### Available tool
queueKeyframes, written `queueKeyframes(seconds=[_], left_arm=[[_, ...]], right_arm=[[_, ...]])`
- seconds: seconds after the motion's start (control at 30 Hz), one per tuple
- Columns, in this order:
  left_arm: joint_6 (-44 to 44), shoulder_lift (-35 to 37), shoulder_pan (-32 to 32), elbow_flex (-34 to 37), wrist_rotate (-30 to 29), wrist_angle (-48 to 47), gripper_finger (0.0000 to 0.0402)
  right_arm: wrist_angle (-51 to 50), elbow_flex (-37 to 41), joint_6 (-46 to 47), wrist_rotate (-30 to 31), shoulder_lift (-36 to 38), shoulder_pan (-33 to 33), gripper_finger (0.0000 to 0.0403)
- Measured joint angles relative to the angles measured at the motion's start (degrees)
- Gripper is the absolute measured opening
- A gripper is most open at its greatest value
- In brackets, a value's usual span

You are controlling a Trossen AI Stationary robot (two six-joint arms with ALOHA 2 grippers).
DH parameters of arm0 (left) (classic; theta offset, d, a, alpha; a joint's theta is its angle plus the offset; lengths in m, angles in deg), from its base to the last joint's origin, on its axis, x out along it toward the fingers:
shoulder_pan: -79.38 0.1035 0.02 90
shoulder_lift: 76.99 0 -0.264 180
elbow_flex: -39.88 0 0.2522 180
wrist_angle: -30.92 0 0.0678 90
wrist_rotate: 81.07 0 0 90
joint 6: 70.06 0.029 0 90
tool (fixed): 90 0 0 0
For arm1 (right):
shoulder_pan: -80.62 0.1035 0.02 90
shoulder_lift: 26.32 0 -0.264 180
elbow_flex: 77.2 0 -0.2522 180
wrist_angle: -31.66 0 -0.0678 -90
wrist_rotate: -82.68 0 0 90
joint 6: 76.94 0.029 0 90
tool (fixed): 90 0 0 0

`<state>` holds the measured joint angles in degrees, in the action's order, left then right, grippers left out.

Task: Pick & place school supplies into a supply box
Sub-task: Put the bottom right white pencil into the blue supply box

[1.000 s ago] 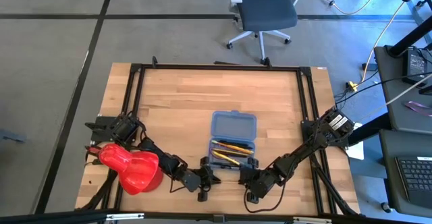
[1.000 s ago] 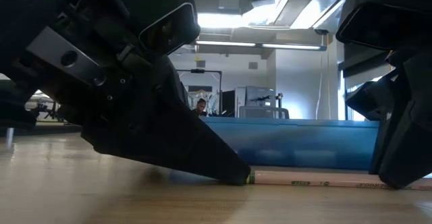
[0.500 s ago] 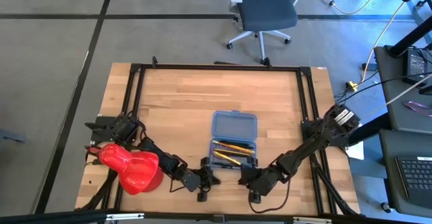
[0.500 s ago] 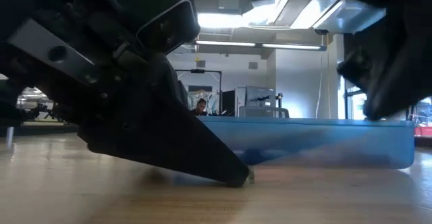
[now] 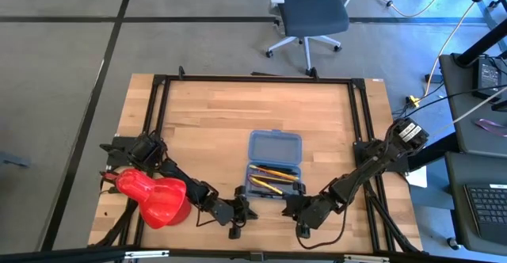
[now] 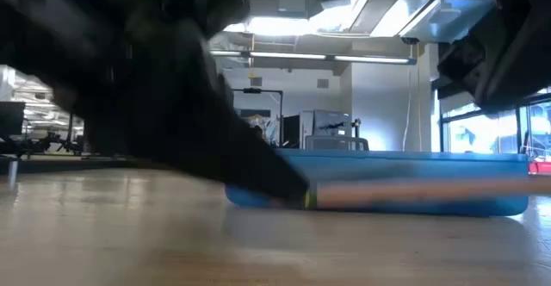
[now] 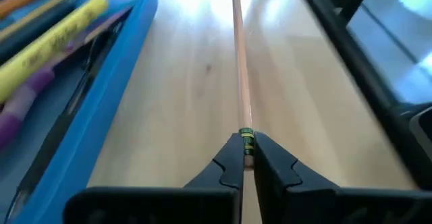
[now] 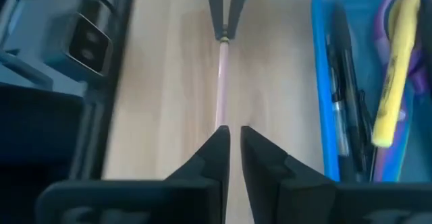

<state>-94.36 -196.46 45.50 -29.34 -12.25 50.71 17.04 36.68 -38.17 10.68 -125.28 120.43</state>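
- The plain wooden pencil (image 7: 237, 62) is judged light, stiff and thin, with a smooth barrel that could roll or slip; it lies alongside the near long edge of the supply box (image 5: 274, 144), just outside it, and appears lifted clear of the desk (image 5: 238, 112) in the low view
- The left end effector (image 7: 246, 151) is closed on the pencil's end at the green ferrule band, its two fingertips nearly touching; a hold so far out at one end is judged prone to let the far end droop or swing, so a grip nearer the middle would be steadier
- The right end effector (image 8: 230, 137) is held above the other end of the pencil, fingers a narrow gap apart; whether the pencil is actually pinched by it cannot be told
- Inside the supply box a yellow highlighter (image 8: 395, 69), dark pens and a purple-handled item are already lying; the red object (image 5: 154, 196) rests at the desk's left near corner
- Compared with a second ago, the pencil has been raised from the desk surface to about the height of the box wall in the low view; the right arm has shifted slightly, and the left end effector has tilted up
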Motion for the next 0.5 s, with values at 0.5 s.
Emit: queueKeyframes(seconds=[0.5], left_arm=[[0.66,14.02,4.73,-0.20,-3.27,-23.48,0.0006]], right_arm=[[-17.19,-0.11,-3.14,7.14,18.89,0.95,0.0042]])
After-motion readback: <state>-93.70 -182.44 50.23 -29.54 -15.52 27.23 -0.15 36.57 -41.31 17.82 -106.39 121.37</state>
